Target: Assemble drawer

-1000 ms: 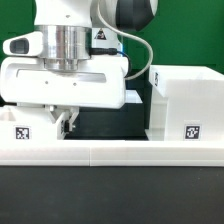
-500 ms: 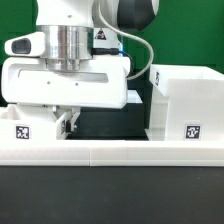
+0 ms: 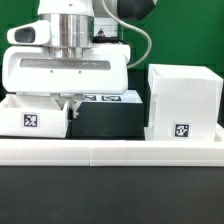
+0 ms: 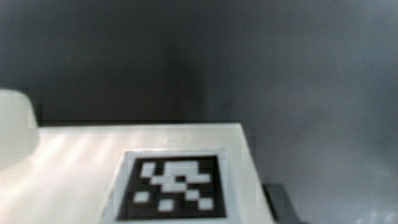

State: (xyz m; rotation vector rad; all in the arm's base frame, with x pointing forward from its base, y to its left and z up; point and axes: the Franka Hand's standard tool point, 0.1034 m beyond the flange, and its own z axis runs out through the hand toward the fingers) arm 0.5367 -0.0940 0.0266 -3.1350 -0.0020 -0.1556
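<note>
- We see the gripper (image 3: 69, 104) low at the small white plastic open-top tray (image 3: 30, 118), well to the exterior view's left of the large white plastic box shell (image 3: 182, 105); its fingers are nearly closed, gripping the tray's wall
- We judge the drawer barely begun: the tray is outside the shell, not slid in
- Dark table (image 3: 110, 122) lies between tray and shell, the marker board (image 3: 105, 97) is behind, and a long low white border wall (image 3: 110, 152) is in front of the shell

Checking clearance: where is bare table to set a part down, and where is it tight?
Bare dark tabletop lies between the small tray and the large box shell, bordered in front by the low border wall and behind by the marker board. Tight at the tray, where the gripper has hold of it.
</note>
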